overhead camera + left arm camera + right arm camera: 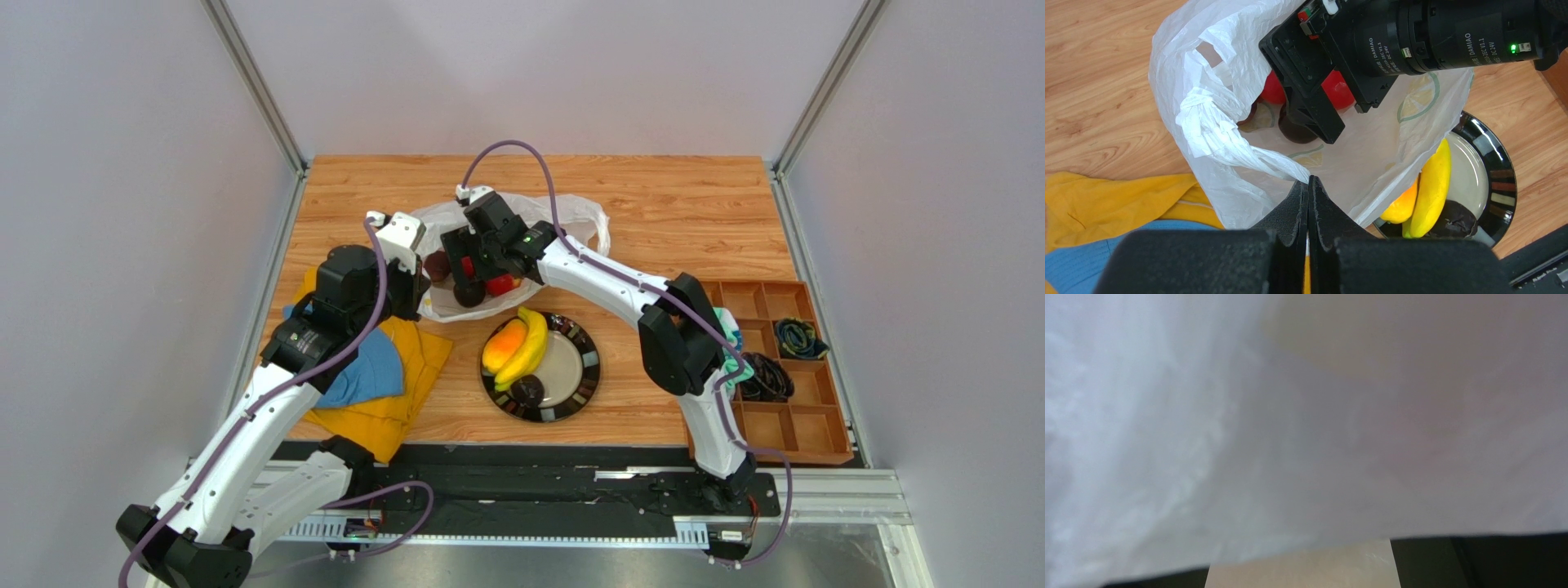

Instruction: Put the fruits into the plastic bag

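The plastic bag (pixel 577 221) lies at the table's middle back with its mouth held up. My left gripper (pixel 1309 184) is shut on the bag's near rim (pixel 1229 153). My right gripper (pixel 481 272) reaches down into the mouth, its fingers (pixel 1315 113) spread apart and holding nothing. Below it inside the bag lie red round fruits (pixel 1338 92) and a dark round one (pixel 1293 131). The right wrist view shows only white plastic (pixel 1290 416) between two widely spaced dark fingers (pixel 1475 563). A banana (pixel 530 349), a mango (pixel 503 347) and a dark round fruit (pixel 528 390) sit on the black plate (pixel 589 368).
A yellow cloth (pixel 393 392) with a blue cloth (pixel 368 368) on it lies left of the plate, under my left arm. A brown compartment tray (pixel 797 429) holding cables stands at the right edge.
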Motion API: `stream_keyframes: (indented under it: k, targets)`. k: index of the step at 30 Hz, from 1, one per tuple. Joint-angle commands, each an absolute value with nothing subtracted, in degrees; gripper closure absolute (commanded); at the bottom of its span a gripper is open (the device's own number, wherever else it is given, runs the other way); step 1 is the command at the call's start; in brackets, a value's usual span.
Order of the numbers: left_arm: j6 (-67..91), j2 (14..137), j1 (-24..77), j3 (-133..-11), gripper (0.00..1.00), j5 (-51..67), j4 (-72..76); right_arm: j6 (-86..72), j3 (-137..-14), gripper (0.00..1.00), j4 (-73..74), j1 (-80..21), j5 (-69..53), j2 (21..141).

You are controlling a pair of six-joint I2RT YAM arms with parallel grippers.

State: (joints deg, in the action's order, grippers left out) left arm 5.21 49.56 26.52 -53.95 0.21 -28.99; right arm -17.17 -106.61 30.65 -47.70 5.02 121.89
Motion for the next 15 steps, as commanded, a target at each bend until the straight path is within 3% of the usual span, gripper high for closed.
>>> stream_keyframes:
  k: [1,15]
  targets:
    - [5.71,49.04,26.63,-56.25,1.00,1.14,-28.21,-16.61,-108.98,0.06,29.62,-47.64,4.84,121.12]
    - [5.71,48.96,26.63,-56.25,1.00,1.05,-28.30,-16.88,-94.23,0.12,17.94,-48.25,-4.47,104.34]
